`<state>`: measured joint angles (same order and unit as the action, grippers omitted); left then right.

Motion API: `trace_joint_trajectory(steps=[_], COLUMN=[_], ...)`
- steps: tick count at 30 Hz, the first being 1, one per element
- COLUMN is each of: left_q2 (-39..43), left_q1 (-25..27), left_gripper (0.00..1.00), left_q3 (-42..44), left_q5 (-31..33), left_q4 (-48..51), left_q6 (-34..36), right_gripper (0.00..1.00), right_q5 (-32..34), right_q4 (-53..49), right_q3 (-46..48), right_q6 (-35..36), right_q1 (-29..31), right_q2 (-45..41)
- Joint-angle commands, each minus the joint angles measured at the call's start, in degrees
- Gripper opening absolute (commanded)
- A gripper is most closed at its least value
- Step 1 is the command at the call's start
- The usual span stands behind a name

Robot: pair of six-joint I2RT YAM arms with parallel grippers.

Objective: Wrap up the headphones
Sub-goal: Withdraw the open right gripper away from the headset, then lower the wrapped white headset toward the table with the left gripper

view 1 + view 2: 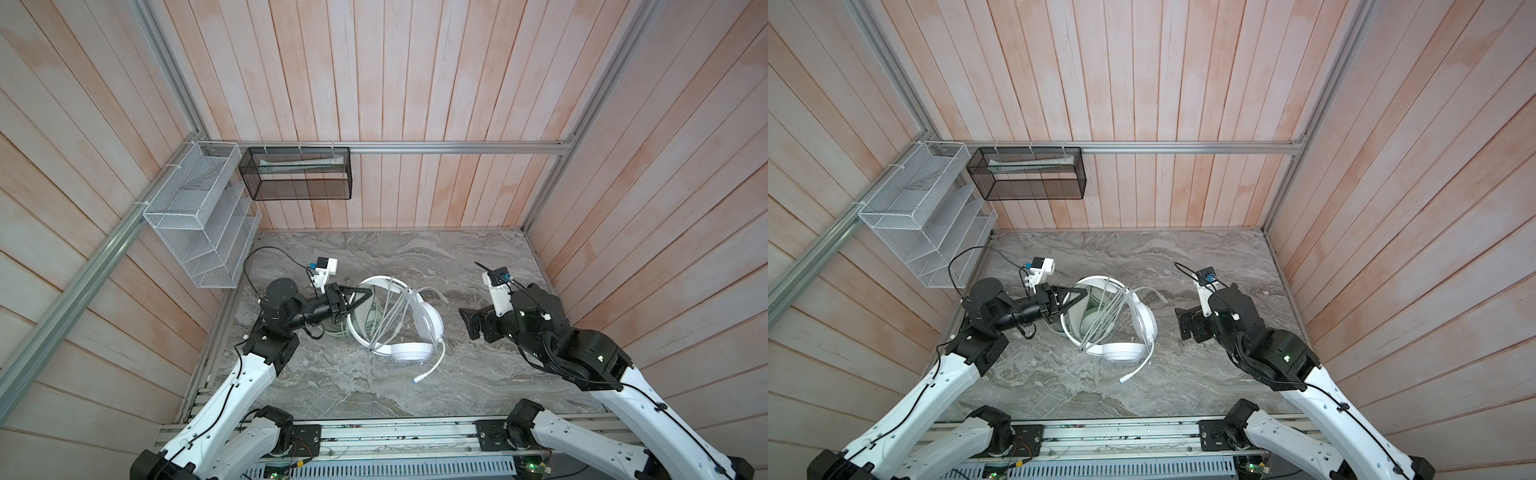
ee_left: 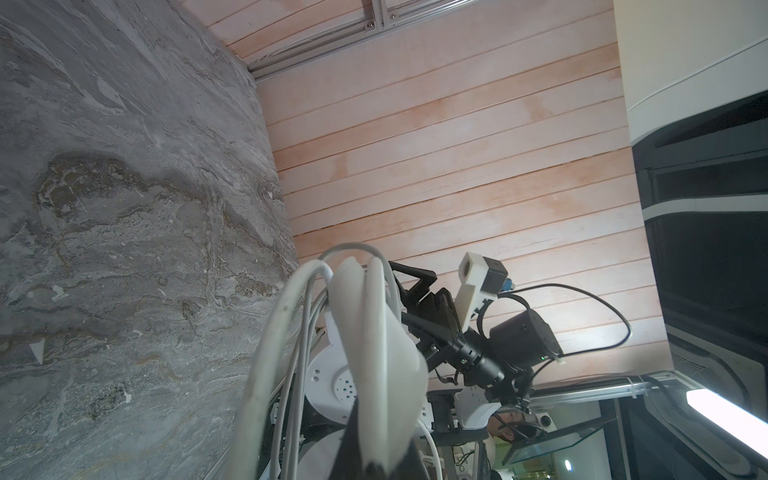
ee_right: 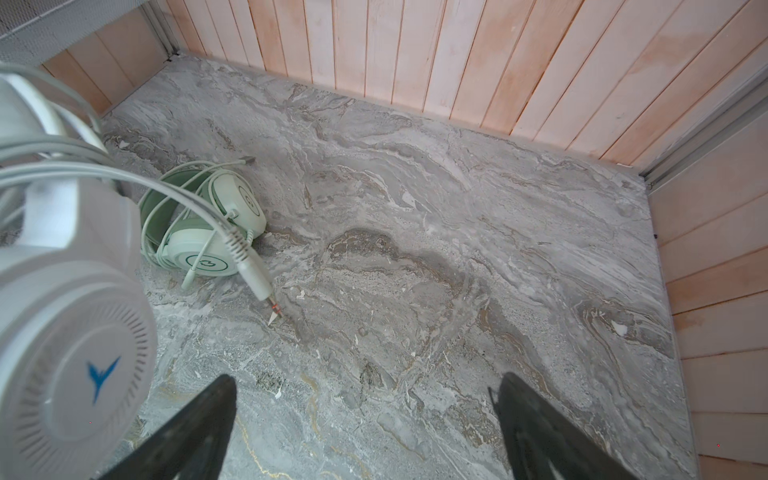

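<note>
In both top views the white headphones [image 1: 409, 352] [image 1: 1121, 352] sit mid-table, with grey cord [image 1: 388, 316] looped across the band and cups. My left gripper [image 1: 365, 296] [image 1: 1086, 293] is shut on the thin white headband [image 2: 374, 340], seen edge-on in the left wrist view. The boom mic [image 1: 432, 365] curves toward the front. The mint-green headphones [image 3: 203, 224] lie behind the white ones, cord wound round them, mostly hidden in the top views [image 1: 372, 318]. A jack plug [image 3: 262, 282] dangles just above the table. My right gripper [image 1: 467, 323] [image 3: 365, 415] stands open and empty to the right of the white cup [image 3: 83, 374].
A white wire rack [image 1: 199, 232] and a black mesh basket [image 1: 299, 174] holding a tube hang on the back-left walls. Wooden walls close in the marble tabletop [image 1: 478, 374] on three sides. A metal rail [image 1: 395, 434] runs along the front.
</note>
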<state>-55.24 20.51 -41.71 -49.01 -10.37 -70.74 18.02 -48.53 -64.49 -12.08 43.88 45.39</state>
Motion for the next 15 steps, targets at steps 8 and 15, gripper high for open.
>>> trace_joint_trajectory(steps=[8,15], left_q2=[-7.0,-13.7], left_q1=[0.0,4.7], left_gripper=[0.00,0.00], left_q3=[-5.4,-7.2], left_q5=[8.0,16.6], left_q4=[-4.5,-7.8], left_q6=[2.3,4.2], right_gripper=[0.98,0.98], right_q5=[1.8,1.8], right_q4=[1.6,3.5], right_q3=[1.6,4.1], right_q6=[-1.8,-2.1], right_q1=[-0.1,-0.1], right_q2=[-2.5,-2.9])
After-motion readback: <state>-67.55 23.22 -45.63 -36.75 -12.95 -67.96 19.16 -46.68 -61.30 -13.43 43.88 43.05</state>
